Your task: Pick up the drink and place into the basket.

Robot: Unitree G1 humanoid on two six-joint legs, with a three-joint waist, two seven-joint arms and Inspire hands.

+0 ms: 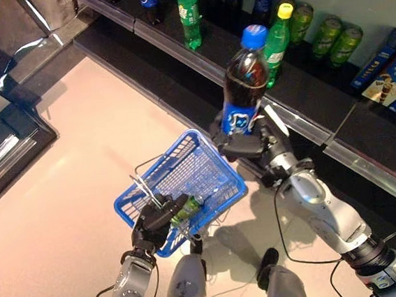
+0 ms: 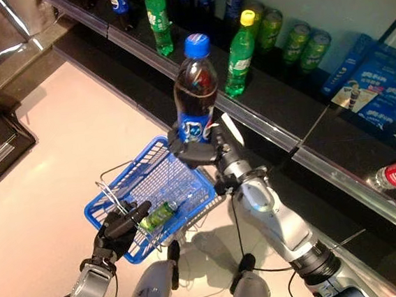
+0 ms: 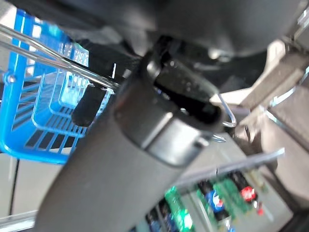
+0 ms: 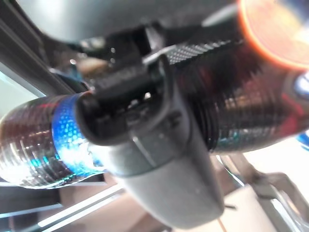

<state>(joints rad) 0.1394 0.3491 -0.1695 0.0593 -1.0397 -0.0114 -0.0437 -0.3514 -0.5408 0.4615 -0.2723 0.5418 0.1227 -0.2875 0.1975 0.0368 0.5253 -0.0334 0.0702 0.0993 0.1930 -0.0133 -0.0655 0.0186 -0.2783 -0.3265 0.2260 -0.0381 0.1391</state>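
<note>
Drink: big dark cola bottle (image 1: 244,88) with a blue cap and blue label, standing upright in the upper middle of the frame, up in the air above the far right corner of the basket.

Right hand: right hand (image 1: 243,143) comes in from the lower right and has its fingers curled round the bottle's lower part, right at the label; neck and cap stick up clear above them. In the right wrist view the thumb lies across the blue label with the dark bottle body showing on both sides of it.

Basket: blue plastic basket (image 1: 217,168) with wire handles, centre of the frame, over the pale floor (image 1: 79,153).

Left hand: left hand (image 1: 151,223) at the lower left, fingers closed round the wire handle at the basket's near edge.

Already inside: a small green can (image 1: 188,209) lying on its side near the basket's near edge, just beside the left hand's fingers.

Background: dark shelf (image 1: 298,97) along the upper right with green bottles and cans.
</note>
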